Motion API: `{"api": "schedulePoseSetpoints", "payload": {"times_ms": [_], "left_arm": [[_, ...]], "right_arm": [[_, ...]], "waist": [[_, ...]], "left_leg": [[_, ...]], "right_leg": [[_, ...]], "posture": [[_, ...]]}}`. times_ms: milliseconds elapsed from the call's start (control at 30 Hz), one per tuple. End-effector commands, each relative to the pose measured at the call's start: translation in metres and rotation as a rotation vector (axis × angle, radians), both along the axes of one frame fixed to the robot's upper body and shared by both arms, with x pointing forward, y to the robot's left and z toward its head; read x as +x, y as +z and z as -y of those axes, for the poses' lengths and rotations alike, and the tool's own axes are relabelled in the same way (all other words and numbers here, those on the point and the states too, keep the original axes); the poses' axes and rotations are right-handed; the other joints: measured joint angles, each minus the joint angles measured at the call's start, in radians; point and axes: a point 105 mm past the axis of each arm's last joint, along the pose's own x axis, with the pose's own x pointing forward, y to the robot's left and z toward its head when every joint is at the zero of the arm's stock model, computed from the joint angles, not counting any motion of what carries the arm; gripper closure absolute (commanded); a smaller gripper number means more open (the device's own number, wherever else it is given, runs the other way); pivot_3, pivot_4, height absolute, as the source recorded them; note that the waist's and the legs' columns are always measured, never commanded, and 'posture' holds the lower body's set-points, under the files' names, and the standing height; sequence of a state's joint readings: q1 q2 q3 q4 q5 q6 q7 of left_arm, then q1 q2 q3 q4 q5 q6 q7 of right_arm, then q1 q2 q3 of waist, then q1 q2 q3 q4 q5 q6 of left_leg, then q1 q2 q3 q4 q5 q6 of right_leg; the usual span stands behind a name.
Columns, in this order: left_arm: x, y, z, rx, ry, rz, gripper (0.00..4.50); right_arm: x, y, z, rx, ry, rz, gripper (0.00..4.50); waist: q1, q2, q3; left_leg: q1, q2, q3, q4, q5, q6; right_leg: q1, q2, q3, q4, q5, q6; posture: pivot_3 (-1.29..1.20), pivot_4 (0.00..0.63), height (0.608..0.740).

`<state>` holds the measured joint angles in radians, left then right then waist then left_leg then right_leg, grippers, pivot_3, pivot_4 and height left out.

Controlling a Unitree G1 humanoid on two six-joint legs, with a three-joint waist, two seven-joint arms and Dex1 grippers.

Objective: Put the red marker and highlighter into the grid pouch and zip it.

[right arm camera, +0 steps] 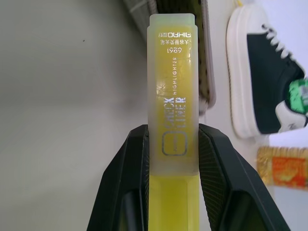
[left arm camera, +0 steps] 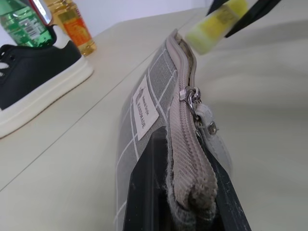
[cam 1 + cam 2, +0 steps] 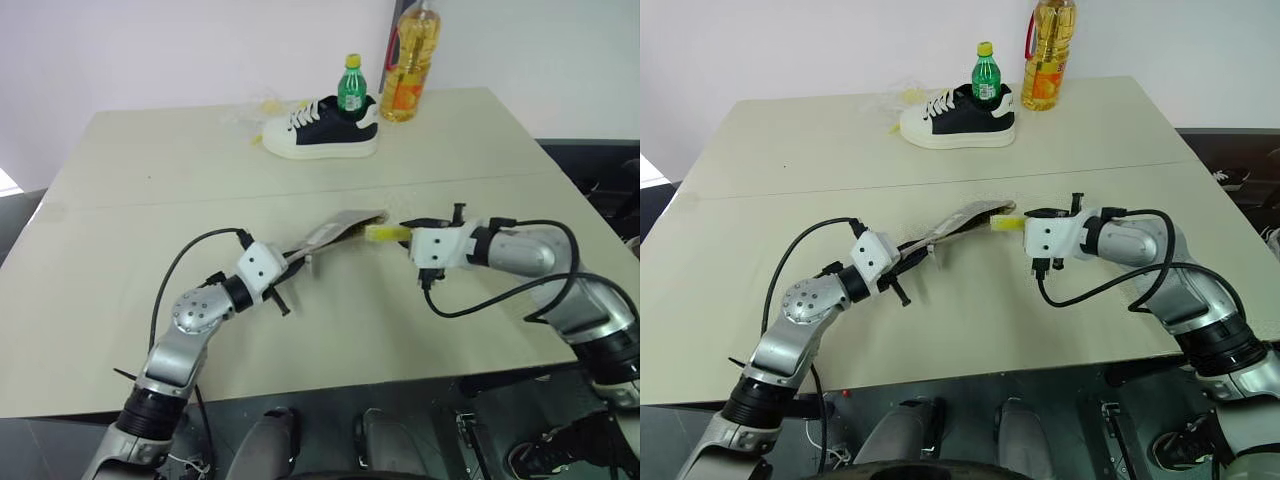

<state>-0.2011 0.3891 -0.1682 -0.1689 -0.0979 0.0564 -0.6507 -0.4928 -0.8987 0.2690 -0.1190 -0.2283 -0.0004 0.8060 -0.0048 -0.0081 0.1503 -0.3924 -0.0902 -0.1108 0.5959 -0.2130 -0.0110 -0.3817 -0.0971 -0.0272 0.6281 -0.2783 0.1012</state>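
Observation:
My left gripper (image 3: 298, 258) is shut on one end of the grid pouch (image 3: 335, 232), a grey fabric pouch with white lines and a white label (image 2: 144, 108), and holds it up off the table. The zip pull (image 2: 192, 98) sits partway along the zip, and the far end gapes open. My right gripper (image 3: 402, 234) is shut on the yellow highlighter (image 1: 173, 96), whose cap end points at the pouch's open mouth and is just short of it. The red marker is out of view.
At the table's far side stand a black-and-white shoe (image 3: 320, 128), a green bottle (image 3: 351, 85) and a bottle of yellow oil (image 3: 410, 65). A seam crosses the beige table (image 3: 120, 250) behind the pouch.

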Motion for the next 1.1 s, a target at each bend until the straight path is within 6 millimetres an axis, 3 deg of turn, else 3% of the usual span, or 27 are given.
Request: {"api": "schedulePoseSetpoints", "payload": {"times_ms": [33,500,667,800,933,1100], "left_arm": [[-0.005,0.011,0.004,-0.011,-0.032,0.034,4.5],[-0.013,0.002,0.012,0.092,-0.114,0.047,4.5],[-0.017,0.009,0.021,0.082,-0.159,0.065,4.5],[-0.022,0.016,0.031,0.063,-0.211,0.071,4.5],[-0.021,0.018,0.029,0.051,-0.2,0.065,4.5],[-0.016,0.022,0.021,0.015,-0.147,0.055,4.5]], "right_arm": [[0.002,0.012,-0.008,0.0,0.032,0.047,3.66],[-0.005,0.009,-0.016,-0.134,0.106,0.048,3.66],[-0.011,0.003,-0.029,-0.244,0.2,0.099,3.66],[-0.022,0.002,-0.057,-0.228,0.304,0.114,3.66],[-0.024,0.006,-0.063,-0.204,0.323,0.117,3.66],[-0.019,0.025,-0.053,-0.133,0.286,0.126,1.21]], "waist": [[0.004,0.0,0.0],[0.018,0.0,0.0],[0.018,0.0,0.0],[0.017,0.0,0.0],[0.018,0.0,0.0],[0.018,0.0,0.0]], "left_leg": [[0.0,0.0,0.0,0.0,0.0,0.0],[0.0,0.0,0.0,0.0,0.0,0.0],[0.0,0.0,0.0,0.0,0.0,0.0],[0.0,0.0,0.0,0.0,0.0,0.0],[0.0,0.0,0.0,0.0,0.0,0.0],[0.0,0.0,0.0,0.0,0.0,0.0]], "right_leg": [[0.0,0.0,0.0,0.0,0.0,0.0],[0.0,0.0,0.0,-0.001,0.0,0.0],[0.0,0.0,0.0,-0.001,0.0,0.0],[0.0,0.0,0.0,-0.001,0.0,0.0],[0.0,0.0,0.0,-0.001,0.0,0.0],[0.0,0.0,0.0,-0.001,0.0,0.0]], "posture": [[0.0,0.15,0.738],[0.0,0.15,0.738],[0.0,0.15,0.738],[0.0,0.15,0.738],[0.0,0.15,0.738],[0.0,0.15,0.738]]}}
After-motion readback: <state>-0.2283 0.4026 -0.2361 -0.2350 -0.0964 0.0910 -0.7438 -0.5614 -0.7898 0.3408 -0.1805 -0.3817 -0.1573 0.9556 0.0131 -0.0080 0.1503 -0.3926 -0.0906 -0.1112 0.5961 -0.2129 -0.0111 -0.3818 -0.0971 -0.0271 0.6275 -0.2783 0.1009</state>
